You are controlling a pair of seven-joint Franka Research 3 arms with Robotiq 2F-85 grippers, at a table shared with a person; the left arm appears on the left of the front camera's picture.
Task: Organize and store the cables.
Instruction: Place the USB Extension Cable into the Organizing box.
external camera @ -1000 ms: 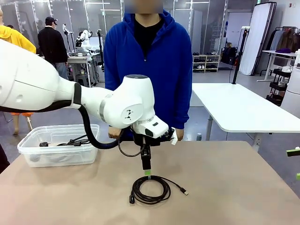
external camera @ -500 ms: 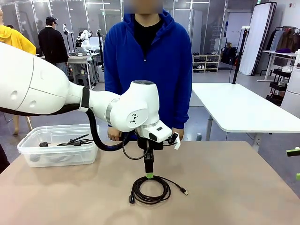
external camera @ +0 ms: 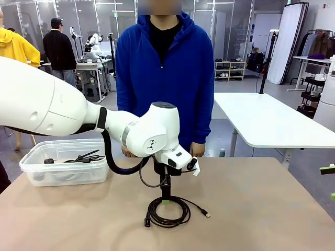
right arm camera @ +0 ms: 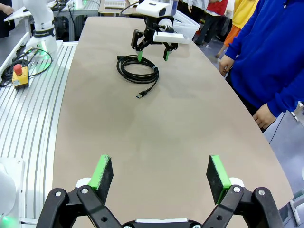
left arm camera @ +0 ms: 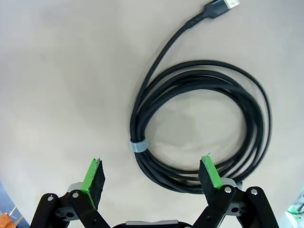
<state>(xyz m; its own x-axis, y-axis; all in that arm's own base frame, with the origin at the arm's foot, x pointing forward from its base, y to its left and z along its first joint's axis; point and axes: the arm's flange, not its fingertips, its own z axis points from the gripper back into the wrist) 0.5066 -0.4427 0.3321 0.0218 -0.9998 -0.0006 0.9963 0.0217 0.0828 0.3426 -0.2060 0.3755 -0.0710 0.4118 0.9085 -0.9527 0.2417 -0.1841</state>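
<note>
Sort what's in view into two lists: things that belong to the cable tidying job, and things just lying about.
Belongs to the job:
- coiled black cable on the table, under the open left claw
- clear plastic bin with cables already inside

Just lying about:
- white table behind
- red emergency button beside the table

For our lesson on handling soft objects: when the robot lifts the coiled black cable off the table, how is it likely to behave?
The coiled cable is probably floppy, so its thin loops would sag. A small band ties only one side, so the coil may partly hold. The loose plug end would likely dangle. It looks light.
</note>
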